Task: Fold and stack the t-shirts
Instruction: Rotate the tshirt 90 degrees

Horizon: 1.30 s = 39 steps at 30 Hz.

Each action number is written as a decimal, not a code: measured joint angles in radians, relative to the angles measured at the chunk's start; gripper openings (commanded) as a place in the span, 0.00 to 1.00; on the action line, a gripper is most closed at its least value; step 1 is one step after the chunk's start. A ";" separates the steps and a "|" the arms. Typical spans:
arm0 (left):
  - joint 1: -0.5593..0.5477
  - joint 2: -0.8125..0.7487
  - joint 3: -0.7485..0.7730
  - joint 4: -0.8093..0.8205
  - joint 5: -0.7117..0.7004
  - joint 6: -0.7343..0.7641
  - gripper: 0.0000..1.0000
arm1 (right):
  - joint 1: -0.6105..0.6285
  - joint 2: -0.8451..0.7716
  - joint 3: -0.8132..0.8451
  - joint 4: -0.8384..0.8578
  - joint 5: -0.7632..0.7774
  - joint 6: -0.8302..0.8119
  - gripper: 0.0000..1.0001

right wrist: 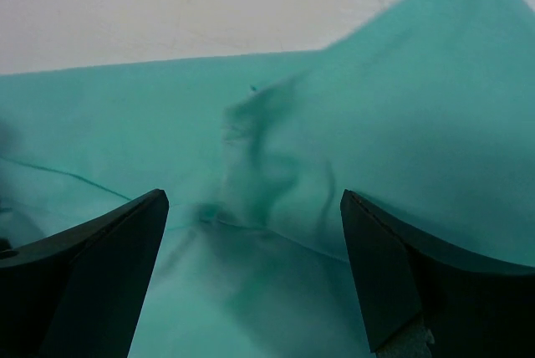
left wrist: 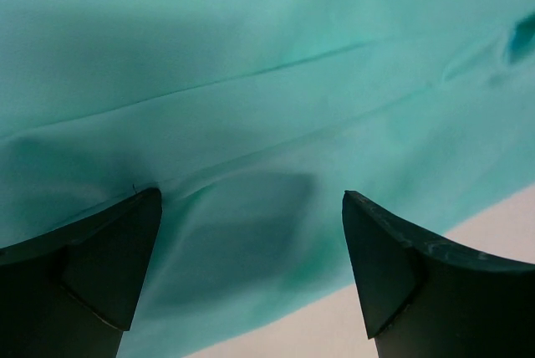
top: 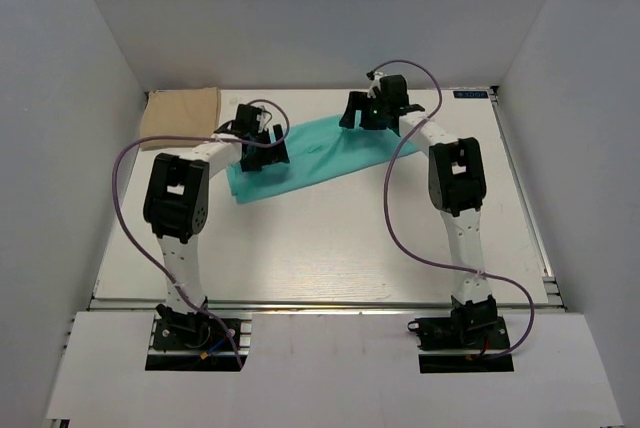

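Note:
The teal-green t-shirt (top: 315, 156) lies folded into a long band across the back middle of the table. My left gripper (top: 262, 140) is over its left end, open, with the cloth (left wrist: 251, 107) just under its fingers. My right gripper (top: 362, 111) is over its right end, open, above a wrinkled part of the cloth (right wrist: 276, 166). The tan-beige t-shirt (top: 180, 111) lies folded at the back left corner.
The white table (top: 330, 238) has grey walls on three sides close by. A purple cable (top: 395, 208) loops off each arm. A metal rail (top: 530, 218) runs along the table's right edge.

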State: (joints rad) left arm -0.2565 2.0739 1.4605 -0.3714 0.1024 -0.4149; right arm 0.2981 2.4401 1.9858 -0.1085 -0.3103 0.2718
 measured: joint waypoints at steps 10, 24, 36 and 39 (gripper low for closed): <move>-0.169 -0.282 -0.377 -0.076 0.275 0.012 1.00 | -0.017 -0.155 -0.200 -0.079 0.064 0.014 0.90; -0.437 -0.166 -0.274 -0.450 0.603 0.200 1.00 | 0.005 0.001 0.023 -0.144 -0.076 0.010 0.90; -0.433 -0.510 -0.227 -0.344 0.174 0.147 1.00 | 0.051 -0.093 0.027 -0.358 0.206 -0.068 0.90; -0.388 -0.612 -0.266 -0.339 -0.123 0.016 1.00 | 0.090 -0.171 -0.026 -0.402 0.309 -0.038 0.90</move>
State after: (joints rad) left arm -0.6441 1.4624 1.1946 -0.7101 -0.0208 -0.3992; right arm 0.3882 2.2688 1.9594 -0.5110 -0.0017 0.2340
